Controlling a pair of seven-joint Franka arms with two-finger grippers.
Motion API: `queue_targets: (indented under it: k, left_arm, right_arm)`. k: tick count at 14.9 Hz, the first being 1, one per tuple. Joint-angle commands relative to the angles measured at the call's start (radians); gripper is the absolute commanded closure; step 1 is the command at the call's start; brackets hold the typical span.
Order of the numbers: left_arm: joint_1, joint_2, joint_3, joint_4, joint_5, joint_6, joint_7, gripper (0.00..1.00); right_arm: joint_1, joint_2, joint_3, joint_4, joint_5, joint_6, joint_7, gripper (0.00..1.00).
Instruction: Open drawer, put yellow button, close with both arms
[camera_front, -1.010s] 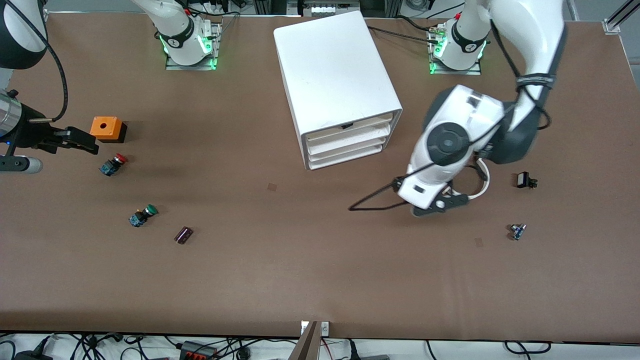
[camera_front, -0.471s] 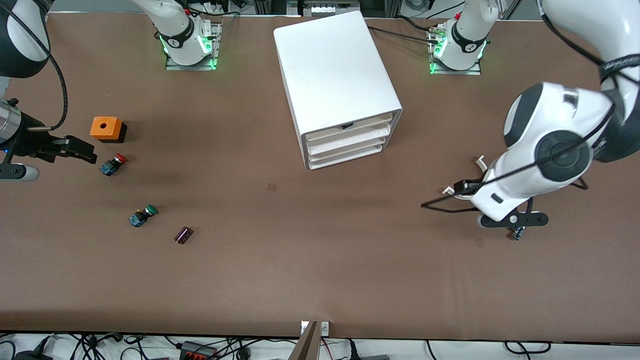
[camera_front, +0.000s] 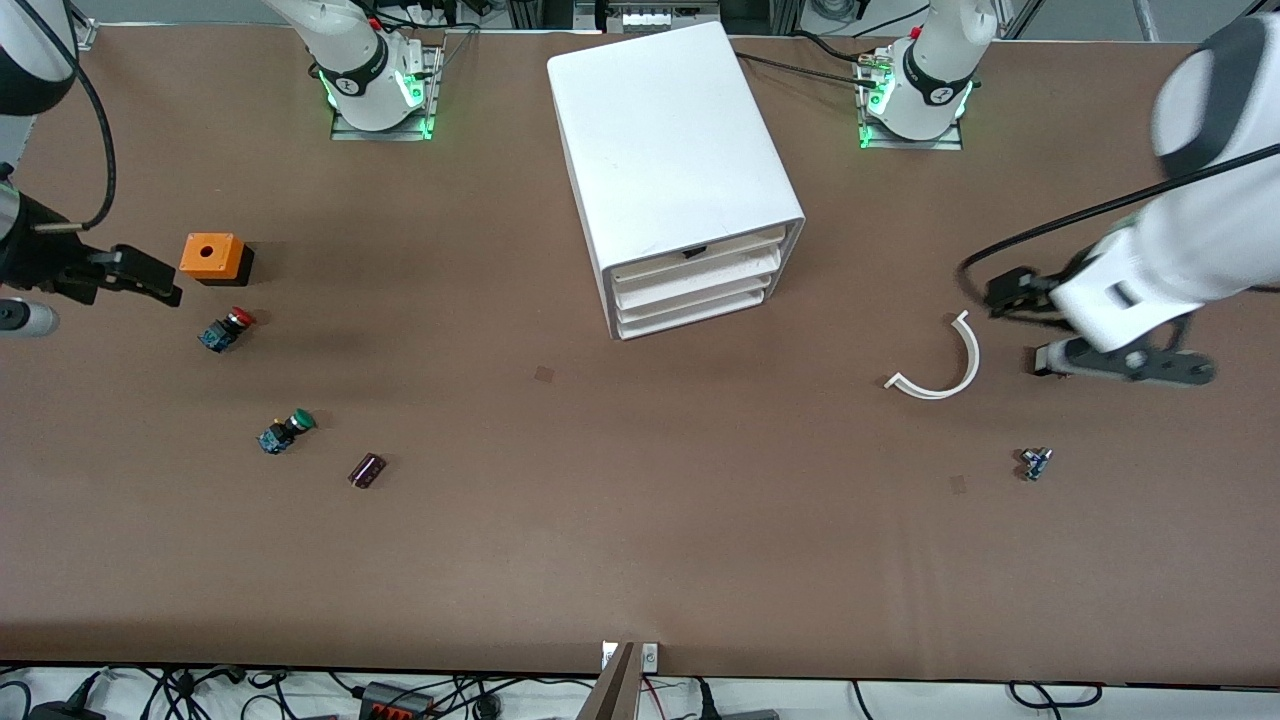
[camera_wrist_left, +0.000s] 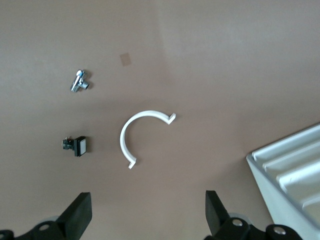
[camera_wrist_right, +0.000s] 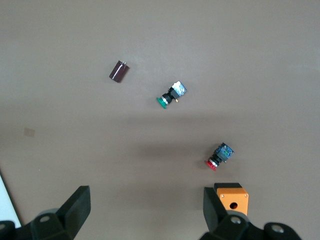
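- the right gripper hangs at mid-height on the frame's edge at the right arm's end, over the table. in the right wrist view its fingers are spread wide with nothing between them.
- just beside it sits an orange box with a round hole on top.
- below the box in the frame lie a red-capped switch, then a green-capped switch and a dark cylinder.
- the white cabinet fills the upper middle of the frame. the drawer, the top one of three, is pushed in level with the rest.
- a white curved clip lies at mid-height toward the left arm's end, with a small metal part lower in the frame.
- the left gripper hovers beside the clip, its fingers wide apart and empty. a small black part shows in the left wrist view.
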Motion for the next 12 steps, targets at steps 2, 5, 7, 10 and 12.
queue_targets:
  k: [2,5,7,10,12]
  left_arm:
    - [-0.004,-0.228,0.020,-0.309,-0.012,0.271,0.025,0.00]
    - [-0.007,-0.253,0.040,-0.343,-0.009,0.294,0.047,0.00]
    - [-0.009,-0.255,0.041,-0.346,-0.010,0.294,0.056,0.00]
    - [-0.016,-0.264,0.041,-0.369,-0.010,0.286,0.050,0.00]
    - [-0.007,-0.285,0.037,-0.363,-0.009,0.219,0.045,0.00]
  right_arm:
    - [-0.004,-0.076,-0.001,-0.097,-0.010,0.040,-0.004,0.00]
    - [-0.008,-0.091,-0.003,-0.134,-0.011,0.072,-0.009,0.00]
    - [-0.008,-0.078,-0.003,-0.122,-0.014,0.072,-0.007,0.00]
    - [-0.004,-0.078,-0.002,-0.110,-0.025,0.061,-0.010,0.00]
    - [-0.004,-0.078,0.000,-0.114,-0.026,0.061,-0.009,0.00]
